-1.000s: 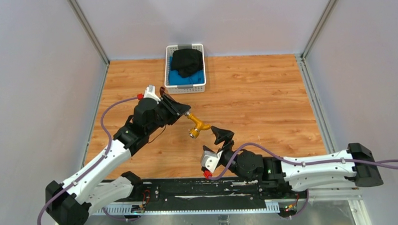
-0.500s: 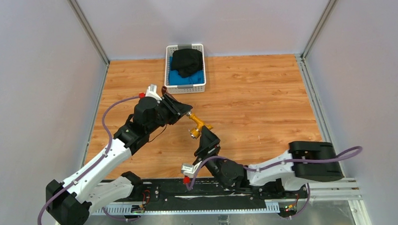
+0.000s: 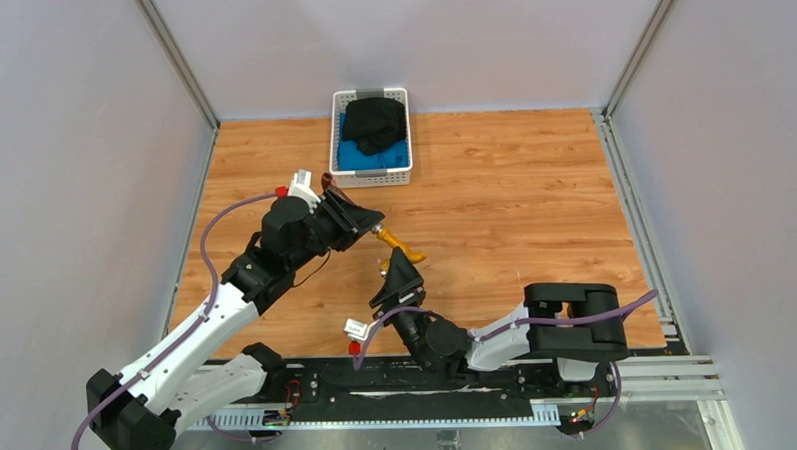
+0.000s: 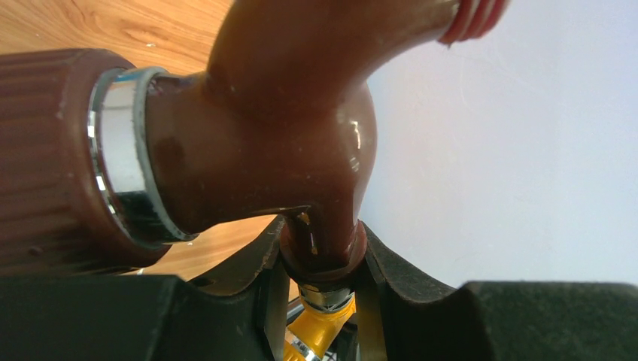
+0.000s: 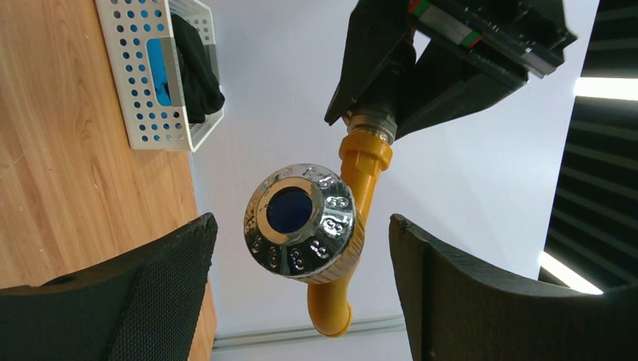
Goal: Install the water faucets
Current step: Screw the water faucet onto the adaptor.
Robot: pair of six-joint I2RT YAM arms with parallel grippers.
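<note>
The wooden table (image 3: 534, 200) fills the overhead view. The left arm (image 3: 207, 312) comes in from seven o'clock and the right arm (image 3: 568, 319) lies folded low at five o'clock. At twelve o'clock, against the far edge, stands a white basket (image 3: 373, 178) with a black cloth (image 3: 374, 124) on a blue one (image 3: 357, 154).

Just toward nine o'clock of the table's middle, the left gripper (image 3: 366, 224) is clamped tight on the neck of the brown tap (image 4: 286, 143), held off the table. The brass tap (image 3: 400, 247) hangs from that same neck, joined to it by a silvery fitting (seen from below in the right wrist view).

The right gripper (image 3: 396, 273) points up from six o'clock with its fingers (image 5: 150, 301) spread wide. They stand on either side of the brass tap's shiny round knob (image 5: 305, 222), which has a blue centre, and touch nothing.
</note>
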